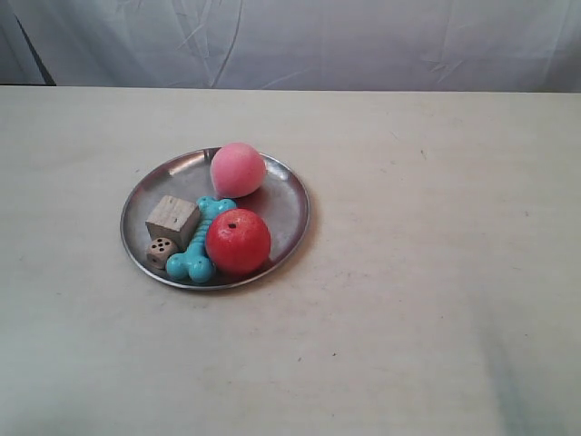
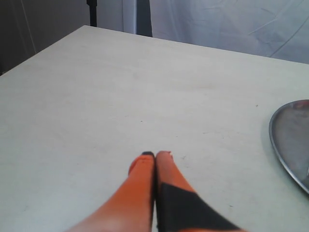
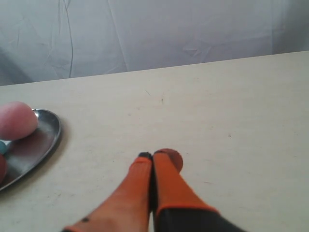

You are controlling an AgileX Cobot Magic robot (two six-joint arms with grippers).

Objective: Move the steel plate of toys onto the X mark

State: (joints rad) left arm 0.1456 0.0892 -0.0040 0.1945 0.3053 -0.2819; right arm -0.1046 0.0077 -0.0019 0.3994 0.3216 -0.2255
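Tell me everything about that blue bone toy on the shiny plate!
The bone is turquoise, looks like rubbery plastic, with a ridged middle and knobby ends. It lies flat in the steel plate, slanting from near the pink ball toward the rim closest to the camera. The red ball rests against one side and hides part of it; the wooden cube sits against the other side, and the small die is beside its nearer end.

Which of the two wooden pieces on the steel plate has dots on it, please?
The smaller one, the rounded die beside one end of the turquoise bone; the larger cube next to it shows only plain grained faces.
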